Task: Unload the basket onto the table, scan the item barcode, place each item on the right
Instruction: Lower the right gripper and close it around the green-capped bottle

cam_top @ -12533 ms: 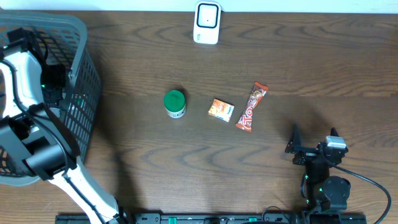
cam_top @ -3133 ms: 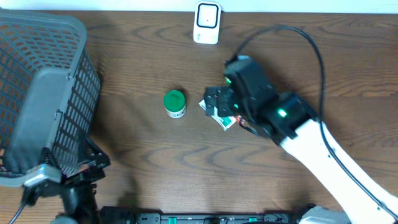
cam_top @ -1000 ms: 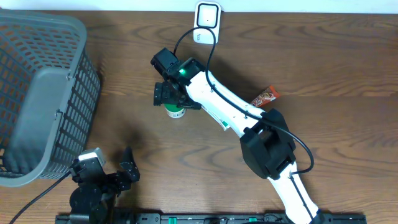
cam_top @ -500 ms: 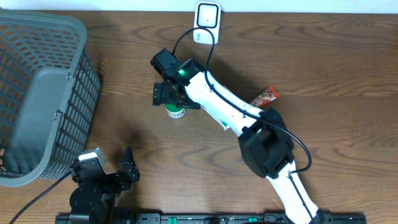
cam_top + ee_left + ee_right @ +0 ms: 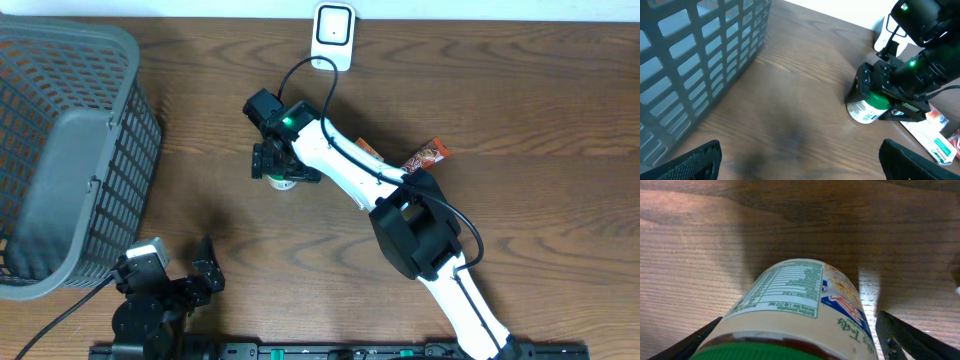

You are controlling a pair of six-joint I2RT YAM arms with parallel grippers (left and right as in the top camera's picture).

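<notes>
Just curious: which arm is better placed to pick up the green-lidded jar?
Right: the right hand straddles the green-lidded labelled jar, while the left hand sits far off near the grey mesh basket.

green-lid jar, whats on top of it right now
The right gripper sits over the jar, a finger on either side. From overhead it hides most of the green lid.

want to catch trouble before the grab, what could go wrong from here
1. The right gripper straddles the green-lidded jar with jaws open; the round wall could slip, or the jar tip, if they close off-centre.
2. The snack packet lies close beside the jar; a lift or swing might drag it.
3. A barcode shows on the visible label, but it may end up facing away from the scanner.
</notes>
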